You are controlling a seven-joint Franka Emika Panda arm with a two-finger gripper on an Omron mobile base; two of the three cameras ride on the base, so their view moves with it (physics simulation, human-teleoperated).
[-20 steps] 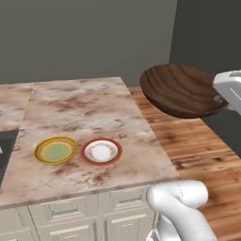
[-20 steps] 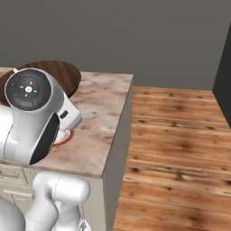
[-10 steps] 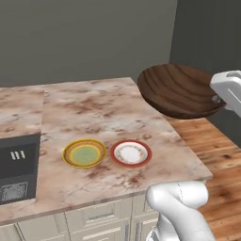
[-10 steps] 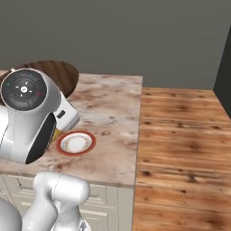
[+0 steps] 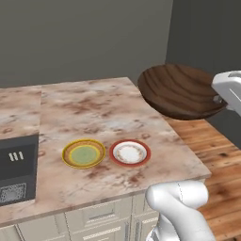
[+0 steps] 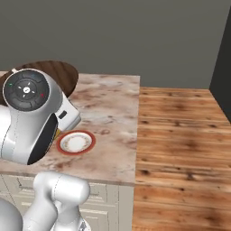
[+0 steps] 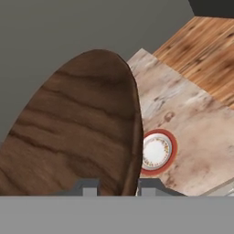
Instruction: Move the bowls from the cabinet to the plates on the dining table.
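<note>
Resting near the front edge of the dining table (image 5: 113, 108), the red-rimmed plate (image 5: 130, 153) lay just beside the yellow-rimmed plate (image 5: 84, 153). In the air short of the table's front edge, the gripper (image 7: 116, 187) held its fingers clamped on the wooden bowl's (image 5: 179, 91) rim.

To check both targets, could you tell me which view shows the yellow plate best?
The left base view: the yellow plate lies whole beside the red plate. In the right base view the arm covers nearly all of it.
</note>
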